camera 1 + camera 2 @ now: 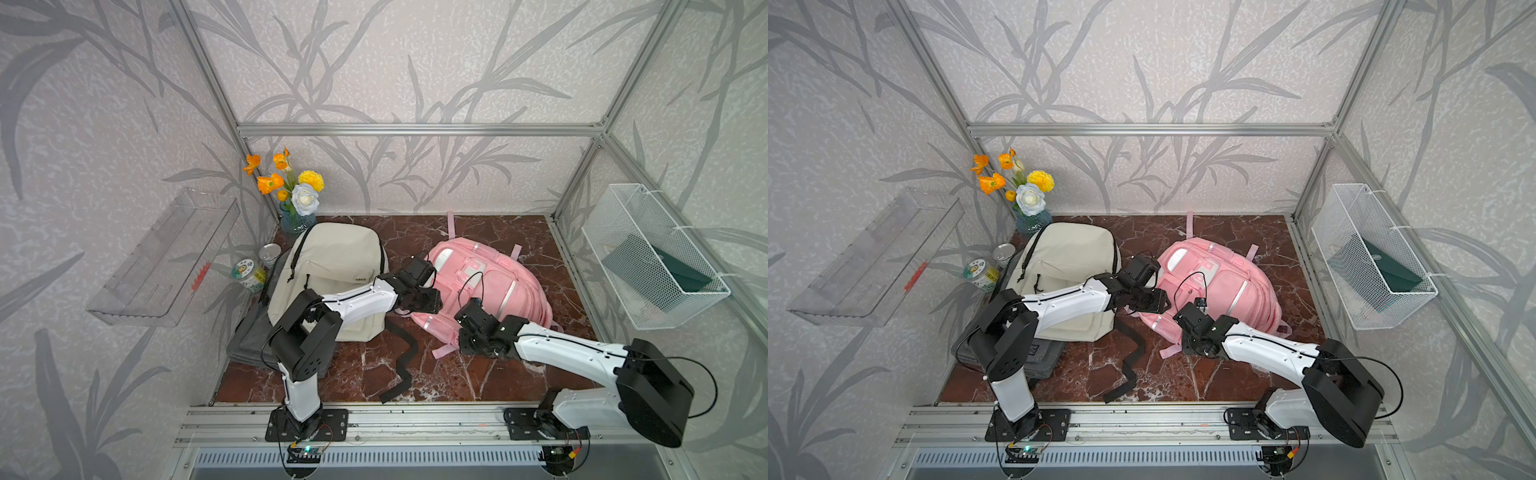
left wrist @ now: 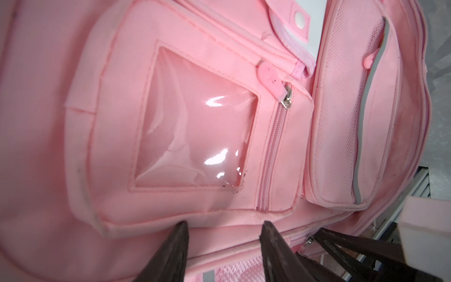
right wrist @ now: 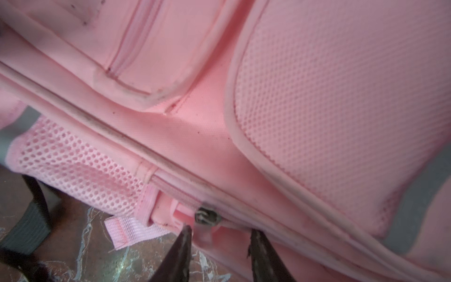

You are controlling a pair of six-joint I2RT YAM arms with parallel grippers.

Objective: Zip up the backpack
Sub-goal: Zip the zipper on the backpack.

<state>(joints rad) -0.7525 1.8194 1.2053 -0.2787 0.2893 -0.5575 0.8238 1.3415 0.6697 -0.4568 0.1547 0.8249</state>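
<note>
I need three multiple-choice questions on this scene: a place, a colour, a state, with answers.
1. The blue glass vase stands: A in a basket; B behind the beige fabric backpack; C on a shelf.
2. The backpack at the right hand is: A beige; B grey; C pink.
3. That hand is: A open; B shut on a strap; C unseen.
Answers: B, the far corner shows it; C, the pink fabric backpack fills its wrist view; A, its fingers stand apart by the metal zipper slider.

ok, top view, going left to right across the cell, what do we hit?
Clear wall shelf → printed can → beige backpack → pink backpack → white wire basket.
</note>
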